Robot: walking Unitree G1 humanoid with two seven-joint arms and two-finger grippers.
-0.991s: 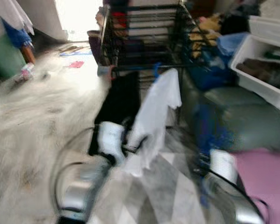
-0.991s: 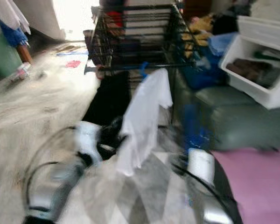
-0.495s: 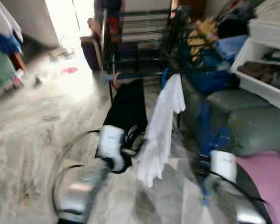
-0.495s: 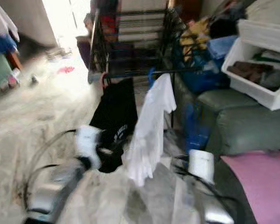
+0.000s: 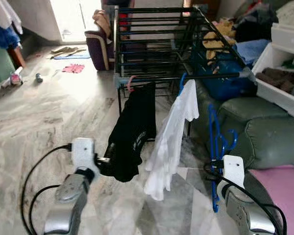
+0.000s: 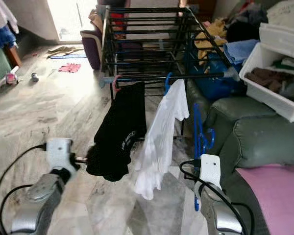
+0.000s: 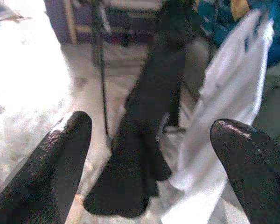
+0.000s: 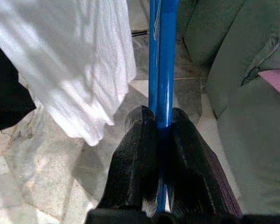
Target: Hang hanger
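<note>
My right gripper [image 8: 164, 126] is shut on a bare blue hanger [image 5: 214, 142], held upright beside the green sofa, below and right of the rack's front rail. The black drying rack [image 5: 161, 44] stands ahead. On its front rail [image 5: 181, 77] hang a black shirt [image 5: 133, 132] on a pink hanger and a white shirt [image 5: 172, 137] on a blue hanger. My left gripper [image 7: 149, 135] is open, low and just left of the black shirt's hem, holding nothing.
A green sofa [image 5: 262, 132] with a pink cloth [image 5: 284, 196] is at the right. White bins [image 5: 284, 78] of clothes and a pile of laundry sit behind it. A purple armchair [image 5: 99, 46] stands past the rack. Small items litter the marble floor at far left.
The camera has swung and steadied, so the rack now sits slightly further right and sharp. The blue hanger stays in my right gripper. My left arm sits lower and further left.
</note>
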